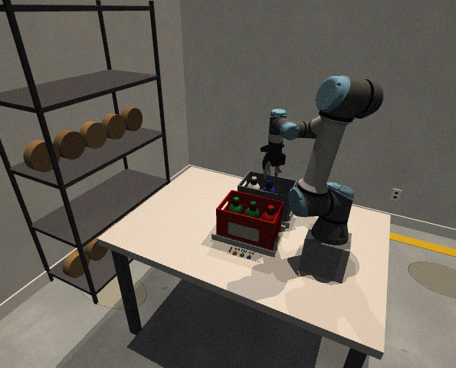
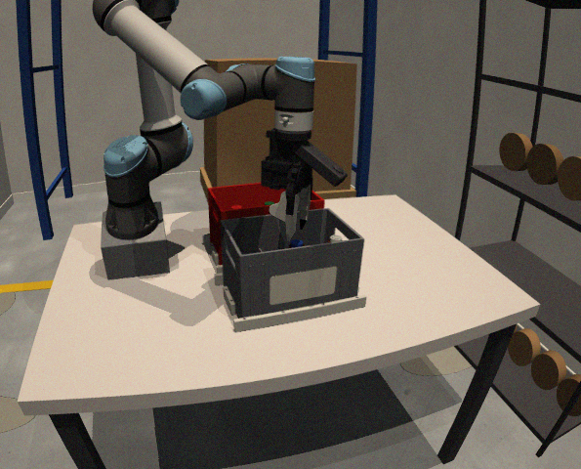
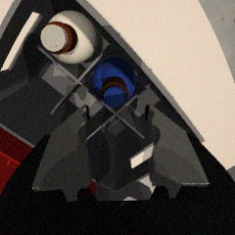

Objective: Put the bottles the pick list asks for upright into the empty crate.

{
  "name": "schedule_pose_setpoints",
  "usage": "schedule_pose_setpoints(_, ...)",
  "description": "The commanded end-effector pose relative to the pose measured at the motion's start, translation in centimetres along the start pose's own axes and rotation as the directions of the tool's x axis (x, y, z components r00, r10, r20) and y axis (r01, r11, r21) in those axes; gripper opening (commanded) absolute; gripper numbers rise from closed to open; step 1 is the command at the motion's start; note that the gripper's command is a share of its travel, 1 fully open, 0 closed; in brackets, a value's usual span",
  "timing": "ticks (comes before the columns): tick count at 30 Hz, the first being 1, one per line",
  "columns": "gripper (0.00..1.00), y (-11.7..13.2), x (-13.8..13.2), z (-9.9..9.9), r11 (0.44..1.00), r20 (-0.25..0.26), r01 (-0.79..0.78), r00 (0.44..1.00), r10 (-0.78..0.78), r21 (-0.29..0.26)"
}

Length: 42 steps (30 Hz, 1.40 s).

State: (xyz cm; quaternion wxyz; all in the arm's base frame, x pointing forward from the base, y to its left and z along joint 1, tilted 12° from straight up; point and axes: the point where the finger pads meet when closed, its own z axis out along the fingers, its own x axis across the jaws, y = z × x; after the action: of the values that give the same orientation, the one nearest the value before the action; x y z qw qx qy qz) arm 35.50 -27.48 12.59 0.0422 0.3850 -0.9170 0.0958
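The grey crate [image 1: 267, 192] holds a blue-label bottle [image 3: 115, 83] and a white-label bottle [image 3: 66, 36], both upright in neighbouring cells. My gripper [image 3: 117, 106] hangs just above the grey crate's rim [image 2: 293, 262], beside and over the blue bottle [image 1: 269, 185], fingers apart with nothing between them. The red crate [image 1: 248, 219] stands right in front of the grey one and holds two green-label bottles [image 1: 235, 205] and one red-label bottle [image 1: 270, 212], all upright. The pick list [image 1: 241, 252] lies on the table in front of the red crate, showing red, green and blue dots.
The arm's base [image 1: 329, 228] stands on a block to the right of the crates. A black shelf rack [image 1: 73, 150] with brown discs stands left of the table. A cardboard box [image 2: 280, 126] stands behind the table in the exterior view.
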Motion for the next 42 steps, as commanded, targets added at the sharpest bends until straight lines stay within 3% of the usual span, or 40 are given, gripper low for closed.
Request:
schedule_pose_setpoints(1,0.38,0.0,0.0,0.7,1.000,0.001,0.000,1.000,0.000,0.001)
schedule_pose_setpoints(29,0.38,0.0,0.0,4.2,1.000,0.001,0.000,1.000,0.000,0.001)
schedule_pose_setpoints(42,0.38,-0.2,0.0,4.0,1.000,0.000,0.000,1.000,0.000,0.005)
